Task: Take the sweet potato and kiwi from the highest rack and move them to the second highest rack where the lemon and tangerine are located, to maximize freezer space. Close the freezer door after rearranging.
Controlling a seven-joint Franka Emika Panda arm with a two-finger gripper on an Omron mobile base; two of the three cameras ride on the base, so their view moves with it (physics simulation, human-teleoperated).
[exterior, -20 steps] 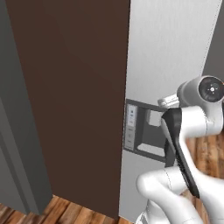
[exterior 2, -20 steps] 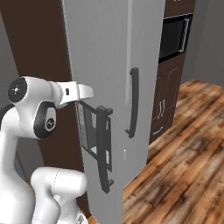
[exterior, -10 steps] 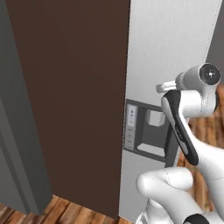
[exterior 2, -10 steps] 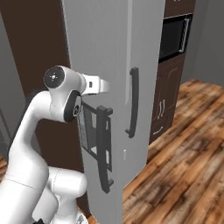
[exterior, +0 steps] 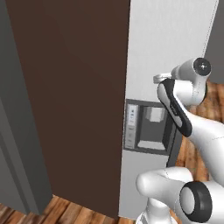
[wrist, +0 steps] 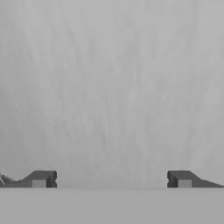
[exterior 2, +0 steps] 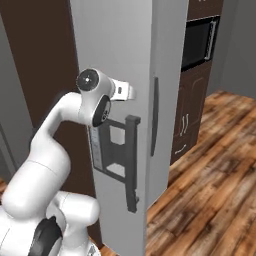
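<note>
Gripper (wrist: 112, 179), two dark fingertips at the bottom of the hand view, stands with jaws spread wide and nothing between them, facing a plain brushed-grey surface close ahead. Left base view, from the left: dark brown tall cabinet panel (exterior: 70, 100), then the tall grey freezer (exterior: 168, 43) with its door partly open, a recessed grey dispenser panel (exterior: 146, 131) set into its front, and the white arm (exterior: 188, 100) raised against that front at the right. Right base view: arm at left with the wrist toward the grey front, long dark curved bar handle (exterior 2: 154, 116) just right of it, built-in dark microwave (exterior 2: 200, 40) and wooden floor (exterior 2: 210, 175) beyond.
</note>
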